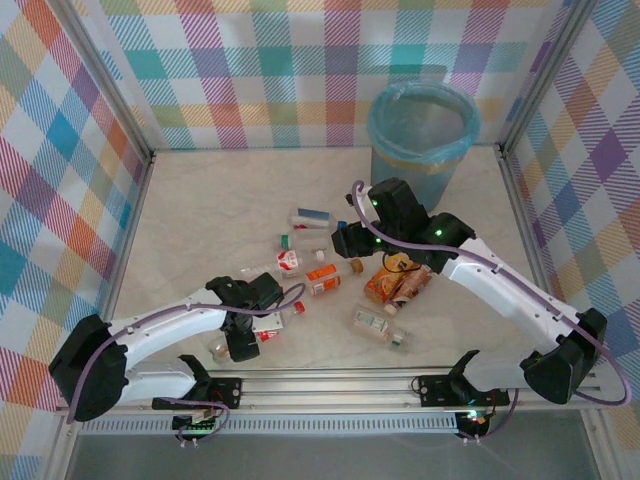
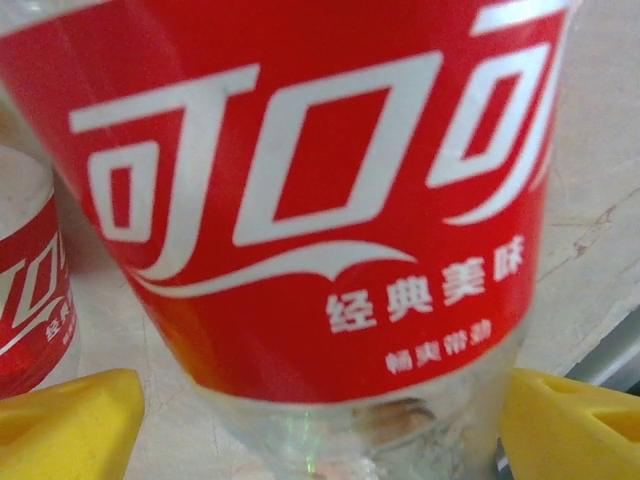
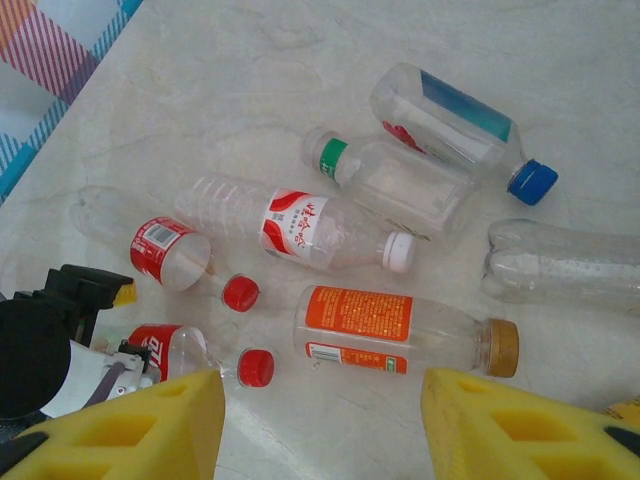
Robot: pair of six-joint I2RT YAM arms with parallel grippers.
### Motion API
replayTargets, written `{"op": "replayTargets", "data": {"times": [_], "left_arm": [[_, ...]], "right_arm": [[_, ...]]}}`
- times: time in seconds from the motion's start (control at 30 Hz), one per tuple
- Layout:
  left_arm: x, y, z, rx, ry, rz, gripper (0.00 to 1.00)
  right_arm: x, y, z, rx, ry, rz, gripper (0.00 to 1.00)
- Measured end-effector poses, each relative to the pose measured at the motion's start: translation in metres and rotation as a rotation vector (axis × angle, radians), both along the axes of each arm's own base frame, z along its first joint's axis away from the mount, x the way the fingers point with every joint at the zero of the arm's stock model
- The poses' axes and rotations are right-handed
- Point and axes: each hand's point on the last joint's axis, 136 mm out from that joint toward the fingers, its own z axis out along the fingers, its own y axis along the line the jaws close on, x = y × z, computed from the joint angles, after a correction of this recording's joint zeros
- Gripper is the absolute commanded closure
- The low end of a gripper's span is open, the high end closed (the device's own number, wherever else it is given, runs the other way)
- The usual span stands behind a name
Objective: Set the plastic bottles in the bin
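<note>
While the left gripper (image 2: pixel 320 425) straddled a red-labelled bottle (image 2: pixel 300 200) with wide jaws and the right gripper (image 3: pixel 320 420) hung part-open, empty, we judged grasping underway; next: close, carry to bin (image 1: pixel 385 105) at one o'clock.

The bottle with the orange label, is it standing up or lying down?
Lying down. The orange-label bottle rests on its side on the table, cap on.

The bottles (image 3: pixel 370 325) are clear, glossy plastic, some dented, with shiny printed labels (image 2: pixel 300 200) and smooth plastic caps (image 3: pixel 240 293). The counter (image 3: pixel 250 60) is pale, smooth, marbled and lightly scuffed. A thin, crinkled translucent bag (image 1: pixel 425 150) lines the bin (image 1: pixel 432 175). The right claw (image 3: pixel 320 420) has matt yellow pads (image 3: pixel 150 425). The walls (image 1: pixel 60 200) look like woven checked cloth.
</note>
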Motion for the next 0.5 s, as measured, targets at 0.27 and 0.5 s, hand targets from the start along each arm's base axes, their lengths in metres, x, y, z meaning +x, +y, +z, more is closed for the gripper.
{"op": "replayTargets", "data": {"times": [0.27, 0.5], "left_arm": [[0.001, -0.006, -0.004, -0.019, -0.002, -0.007, 0.26], [-0.002, -0.012, -0.002, -0.052, 0.004, -0.013, 0.40]], "right_arm": [[-0.002, -0.005, 0.001, -0.009, -0.018, -0.005, 0.45], [-0.004, -0.011, 0.005, -0.010, -0.041, -0.009, 0.45]]}}
